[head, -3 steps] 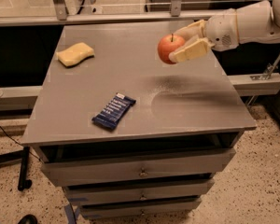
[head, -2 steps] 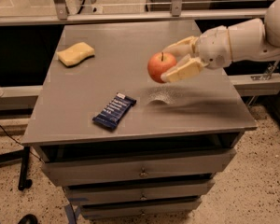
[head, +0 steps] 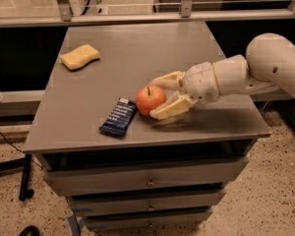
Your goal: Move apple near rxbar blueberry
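Note:
The red-orange apple (head: pixel 149 100) with a short dark stem is low over the grey tabletop (head: pixel 137 53), just right of the dark-blue rxbar blueberry (head: pixel 118 116), which lies flat near the front edge. My gripper (head: pixel 157 98) comes in from the right on a white arm (head: pixel 246 75). Its cream fingers (head: pixel 170 108) are shut on the apple from behind and in front. I cannot tell whether the apple touches the table. No visible gap separates the apple from the bar.
A pale yellow wavy sponge (head: pixel 79 56) lies at the table's back left. The table has drawers (head: pixel 147 181) below its front edge. A metal rail (head: pixel 137 17) runs behind the table. The floor is speckled.
My gripper has carried the apple from high over the table's back right down and to the left, to a spot right beside the bar.

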